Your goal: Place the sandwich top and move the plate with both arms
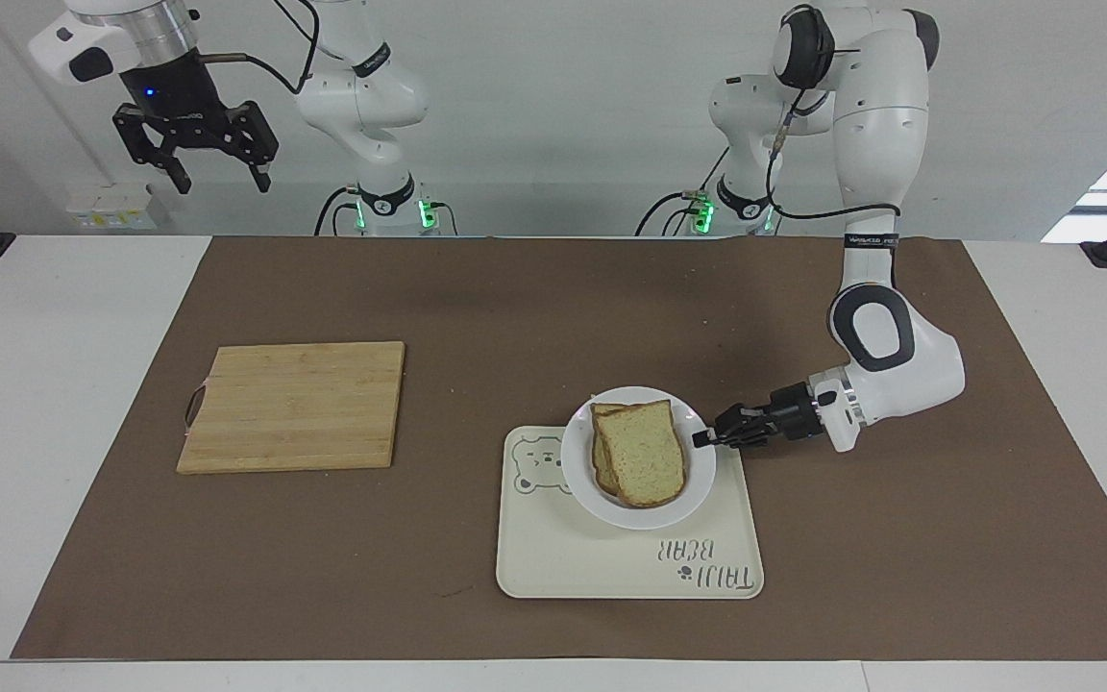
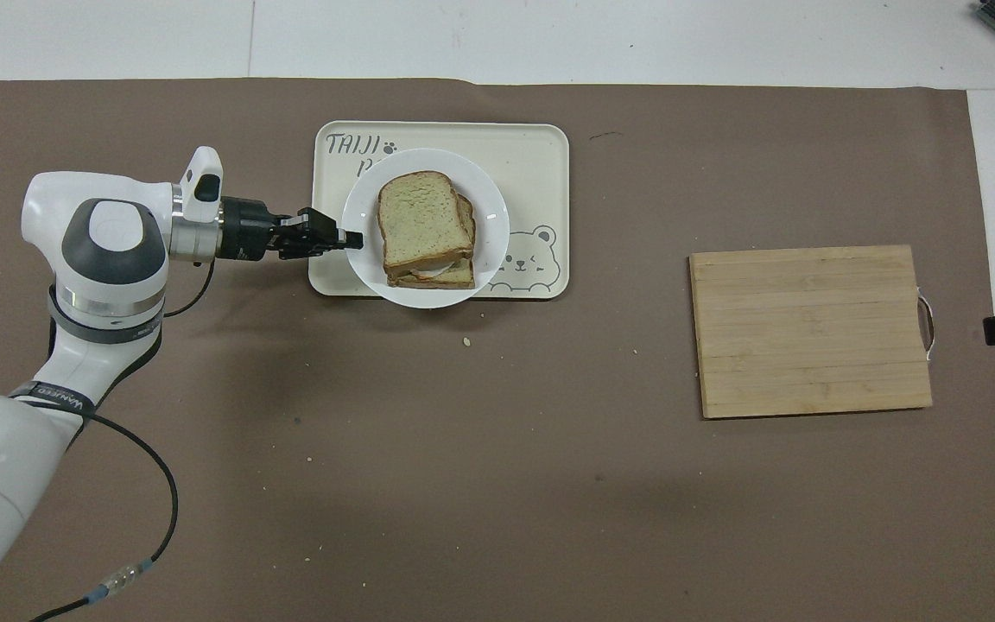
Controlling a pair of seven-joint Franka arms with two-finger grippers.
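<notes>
Risk noted: your left pincer, clenched on one edge of the plate over the tray, could tip it and slide the top slice off; right pincer waits released, raised.

White plate, pale speckled bread with brown crust. Cream tray (grey bear drawing and lettering). Light wood-grain cutting board. Brown mat on white table. Arms white, grey caps.
</notes>
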